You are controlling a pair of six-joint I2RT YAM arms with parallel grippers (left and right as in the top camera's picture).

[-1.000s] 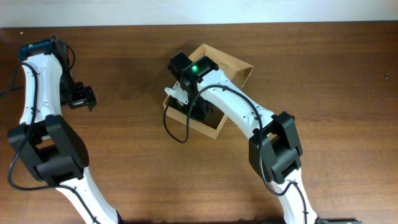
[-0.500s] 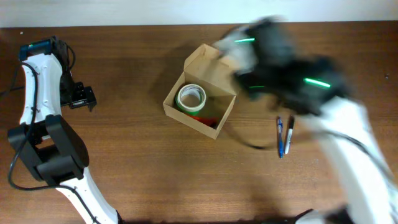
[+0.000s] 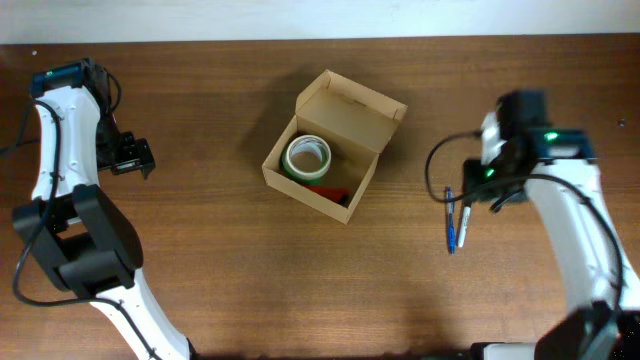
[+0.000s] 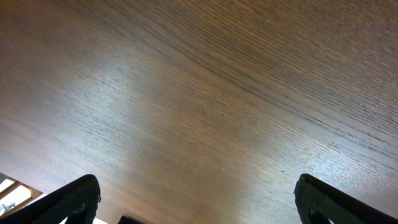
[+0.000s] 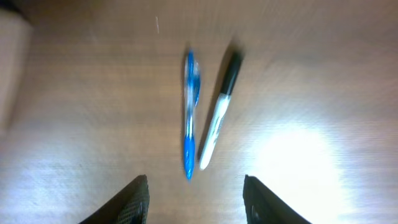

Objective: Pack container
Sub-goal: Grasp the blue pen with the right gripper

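Observation:
The tan cardboard container (image 3: 368, 172) stands open at the table's middle, its flap lid up at the back. Inside it lie a green-and-white tape roll (image 3: 307, 157) and a small red thing (image 3: 336, 194). A blue pen (image 3: 450, 220) (image 5: 190, 114) and a black-and-white marker (image 3: 466, 214) (image 5: 218, 112) lie side by side on the table right of the container. My right gripper (image 3: 478, 186) (image 5: 194, 199) is open and empty, just above and beside the pens. My left gripper (image 3: 133, 156) (image 4: 198, 202) is open and empty over bare wood at the far left.
The table is dark brown wood (image 3: 250, 280). Its back edge meets a white wall at the top of the overhead view. A corner of the container shows at the left edge of the right wrist view (image 5: 9, 68).
My right arm has left the container and swung fast to the right, ending over the two pens. The tape roll now lies uncovered in the container. The left arm has not moved.

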